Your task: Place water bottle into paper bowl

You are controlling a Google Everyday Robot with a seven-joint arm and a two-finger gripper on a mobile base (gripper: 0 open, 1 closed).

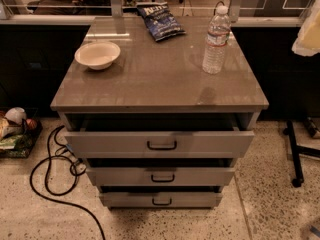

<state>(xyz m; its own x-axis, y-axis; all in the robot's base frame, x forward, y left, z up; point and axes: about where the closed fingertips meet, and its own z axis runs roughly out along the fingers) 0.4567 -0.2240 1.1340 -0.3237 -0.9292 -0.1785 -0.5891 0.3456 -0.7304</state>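
Half-open drawers (161, 144) nearest; water bottle (216, 41) upright on cabinet top (160, 79), pincer out of view, grip state untellable.

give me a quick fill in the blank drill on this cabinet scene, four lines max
1. The clear ribbed plastic water bottle with a white cap stands ___ on the grey cabinet top.
2. The small round cream-white paper bowl holds ___.
3. The cabinet has ___ drawers, all pulled partly open.
4. The gripper is ___ of view, so it holds neither the bottle nor the bowl.

Missing words: upright; nothing; three; out
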